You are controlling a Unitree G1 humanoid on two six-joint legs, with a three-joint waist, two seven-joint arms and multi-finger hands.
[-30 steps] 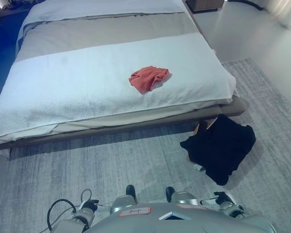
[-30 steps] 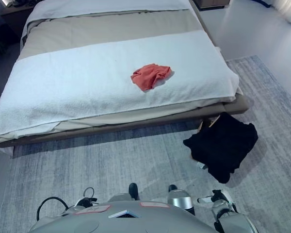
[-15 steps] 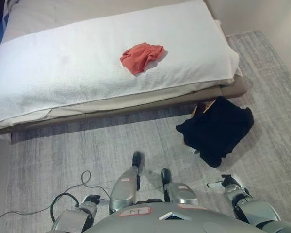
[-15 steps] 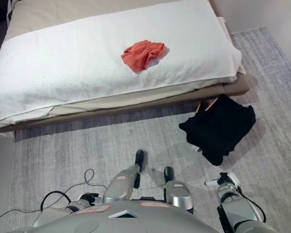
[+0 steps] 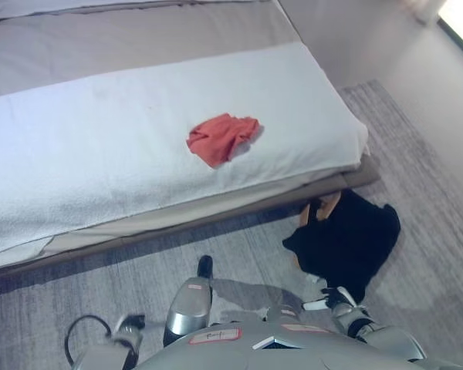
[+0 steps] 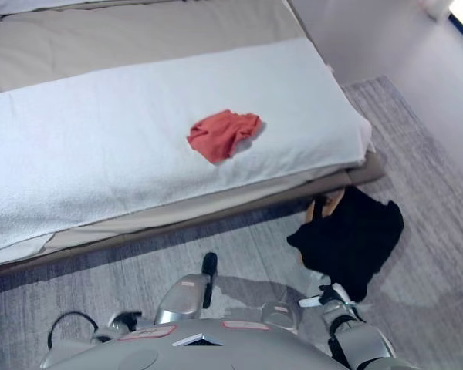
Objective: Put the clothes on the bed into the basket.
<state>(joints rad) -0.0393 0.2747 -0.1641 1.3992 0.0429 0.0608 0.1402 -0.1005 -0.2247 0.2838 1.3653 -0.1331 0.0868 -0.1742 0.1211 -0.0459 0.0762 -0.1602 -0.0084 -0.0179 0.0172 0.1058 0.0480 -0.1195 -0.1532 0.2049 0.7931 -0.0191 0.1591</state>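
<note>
One red cloth (image 5: 220,137) on bed (image 5: 77,154); no legible writing.

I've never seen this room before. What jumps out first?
A crumpled red garment lies alone on the white blanket across the bed. On the grey rug by the bed's corner sits a basket draped in black cloth. The robot's right hand hangs low beside it.

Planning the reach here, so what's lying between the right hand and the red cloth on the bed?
In the left eye view, the black cloth over the basket lies just past the right hand; then bare rug, the bed's edge and bare white cover up to the red cloth.
</note>
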